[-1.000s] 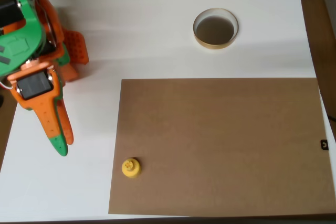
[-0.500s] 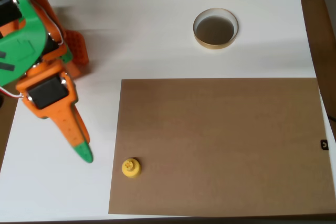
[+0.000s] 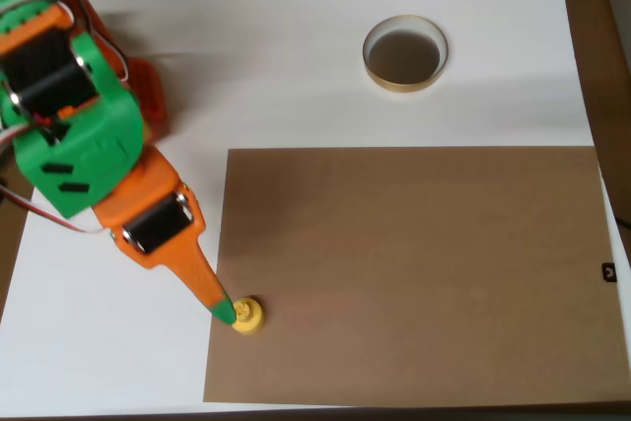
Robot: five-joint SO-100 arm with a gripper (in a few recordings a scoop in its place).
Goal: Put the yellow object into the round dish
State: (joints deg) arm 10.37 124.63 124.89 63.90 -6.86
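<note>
Yellow plastic marks the yellow object, which is seen in the overhead view at the lower left corner of a brown mat laid on the white table. The gripper, orange with a green tip, is placed just at the object's left side, seemingly touching it. Only one narrow wedge of the fingers is shown from above, so whether the jaws are parted or closed cannot be told, and no grasp is confirmed. The round dish is found well apart, up near the table's far edge, and nothing is held in it. The risk is judged to lie in the approach: a small, light piece met from one side could be pushed or tipped rather than straddled, and could be knocked off the mat's edge.
</note>
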